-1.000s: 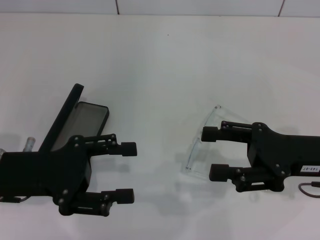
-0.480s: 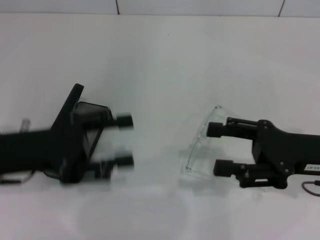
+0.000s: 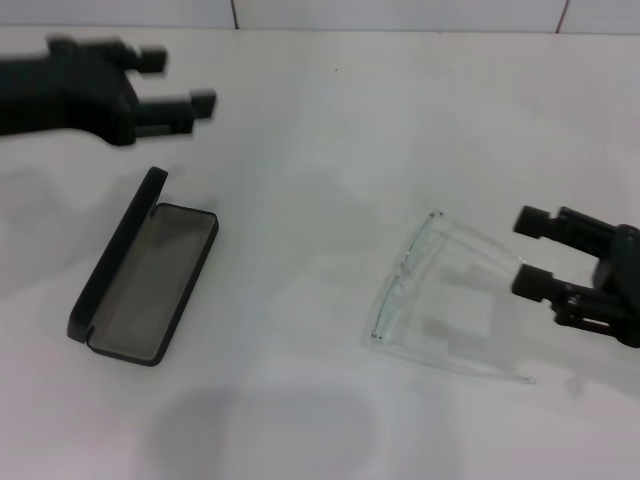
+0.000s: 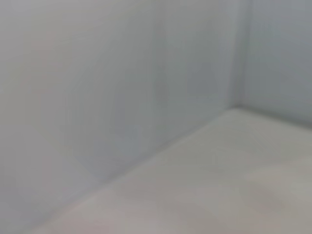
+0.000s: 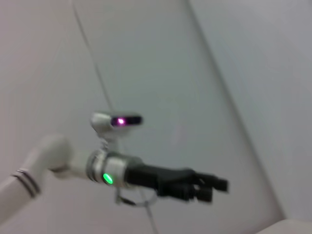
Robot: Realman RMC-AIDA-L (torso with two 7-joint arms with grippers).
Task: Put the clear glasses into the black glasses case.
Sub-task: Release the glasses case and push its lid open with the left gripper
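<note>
Right claw (image 3: 528, 252) hovers well above the table at the right edge of the head view, close to the robot. Its two black fingers (image 3: 532, 220) point left and stand apart with a gap between them. They hold nothing.

Just to the left of that claw lie the clear glasses (image 3: 408, 285), flat on the white tabletop (image 3: 300, 150). The glasses are see-through and hard to spot against the white. The curved front lens is on the left, and the two thin arms reach out to the right, toward the right claw. The fingers are high above the tips of the arms and do not touch them.

Over on the left side of the tabletop lies the black glasses case (image 3: 140, 275). It is well apart from the glasses. It is open, and the grey inside faces up. The black lid stands up along its left side. Nothing is in the case.

Farther back, at the top left of the head view, is the left claw (image 3: 175, 80). It is a bit blurry. Its two fingers point right with a gap between them, and they hold nothing. It is well away from the case.

The right wrist view shows the left arm (image 5: 63, 163) far off, with the left claw (image 5: 209, 190) at its end, in front of a grey wall (image 5: 234, 73).

The left wrist view shows only a pale wall (image 4: 122, 73) and a pale flat surface.
</note>
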